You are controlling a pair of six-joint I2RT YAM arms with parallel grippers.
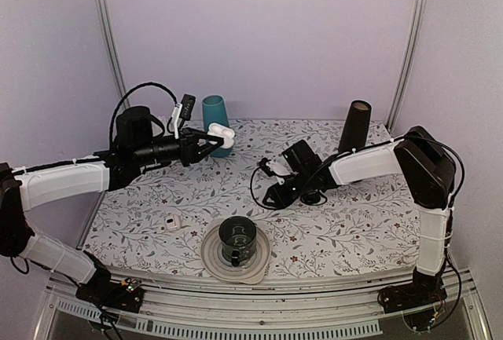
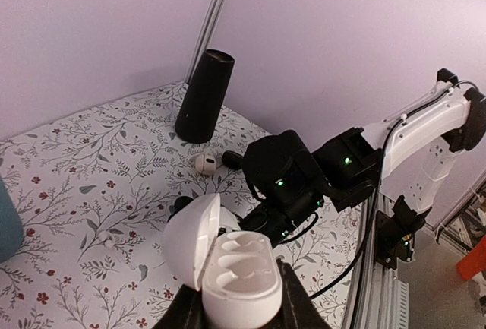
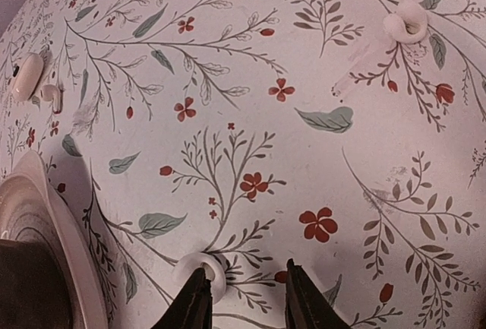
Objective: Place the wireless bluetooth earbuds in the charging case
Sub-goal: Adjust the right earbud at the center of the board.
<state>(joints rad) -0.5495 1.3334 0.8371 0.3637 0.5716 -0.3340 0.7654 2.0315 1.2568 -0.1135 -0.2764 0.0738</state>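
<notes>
Charging case (image 2: 237, 279), open with both wells empty, is sitting clamped in the left pincer (image 2: 239, 315) at its wrist view's lower centre, while the right pincer (image 3: 244, 298), narrowly parted and empty, is pointing down just beside a white ring (image 3: 206, 272) on the tabletop (image 3: 342, 154), so both earbuds (image 3: 25, 76) are awaiting insertion.

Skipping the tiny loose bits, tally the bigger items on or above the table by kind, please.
Charging case: 1
Teal cup: 1
Black cylinder: 1
Dark cup: 1
Plate: 1
Total: 5
</notes>
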